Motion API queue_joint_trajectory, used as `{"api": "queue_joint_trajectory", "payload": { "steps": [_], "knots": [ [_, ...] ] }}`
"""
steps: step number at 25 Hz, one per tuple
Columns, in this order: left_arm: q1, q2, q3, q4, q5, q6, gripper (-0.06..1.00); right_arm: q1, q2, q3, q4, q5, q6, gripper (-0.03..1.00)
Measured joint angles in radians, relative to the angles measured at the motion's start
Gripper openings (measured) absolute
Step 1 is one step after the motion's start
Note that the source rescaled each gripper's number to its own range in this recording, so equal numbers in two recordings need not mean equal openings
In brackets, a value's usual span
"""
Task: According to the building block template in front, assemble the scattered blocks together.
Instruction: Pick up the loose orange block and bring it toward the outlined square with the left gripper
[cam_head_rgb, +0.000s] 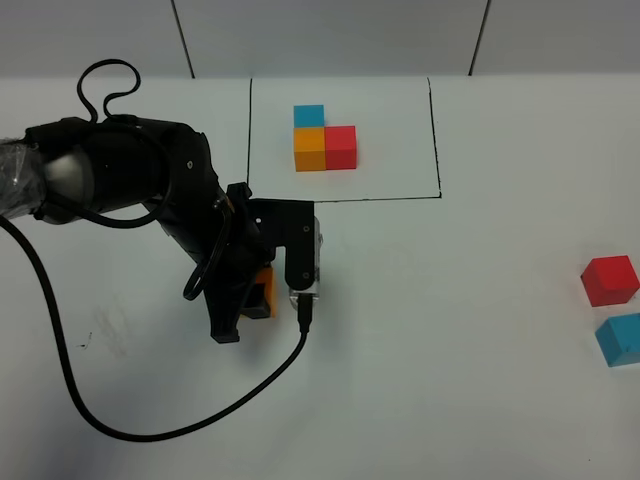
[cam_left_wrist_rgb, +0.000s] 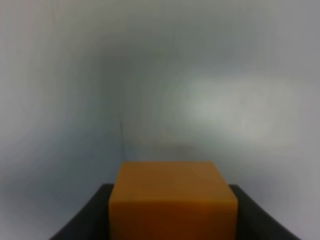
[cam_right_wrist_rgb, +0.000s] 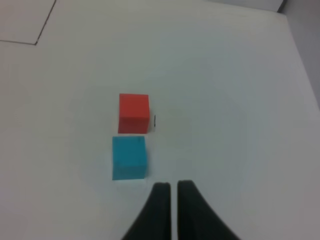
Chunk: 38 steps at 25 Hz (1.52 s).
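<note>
So, barely started: right gripper (cam_right_wrist_rgb: 172, 192) is hanging clenched and empty near the blue cube (cam_head_rgb: 620, 339) and red cube (cam_head_rgb: 609, 280) (both lying loose, off right). Left gripper (cam_head_rgb: 255, 300) is gripping the orange cube (cam_left_wrist_rgb: 172, 200) short of the template (cam_head_rgb: 325, 140); nothing's joined yet.

From high up, the exterior camera looks steeply down on the white table (cam_head_rgb: 450, 400). It takes in the template (cam_head_rgb: 325, 140) at the far side and the red cube (cam_head_rgb: 610, 280) and light blue cube (cam_head_rgb: 620, 338) at the right edge. The left wrist camera sits very close behind the left gripper (cam_left_wrist_rgb: 172, 225), so the orange cube (cam_left_wrist_rgb: 172, 200) fills its lower frame, blurred, a cube the high view sees only partly. The right wrist camera hangs higher and looks down past the right gripper (cam_right_wrist_rgb: 173, 200), sharing those red and blue cubes and a corner of the black drawn frame (cam_right_wrist_rgb: 36, 43).
</note>
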Motion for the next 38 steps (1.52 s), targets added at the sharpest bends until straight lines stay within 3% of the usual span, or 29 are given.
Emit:
{"api": "queue_joint_trajectory", "payload": {
  "steps": [16, 38],
  "knots": [
    [0.001, 0.095, -0.009, -0.012, -0.069, 0.000, 0.54, 0.000, 0.000, 0.000, 0.000, 0.000, 0.000, 0.00],
    [0.001, 0.128, -0.019, -0.047, -0.090, -0.014, 0.54, 0.000, 0.000, 0.000, 0.000, 0.000, 0.000, 0.00]
  ]
}}
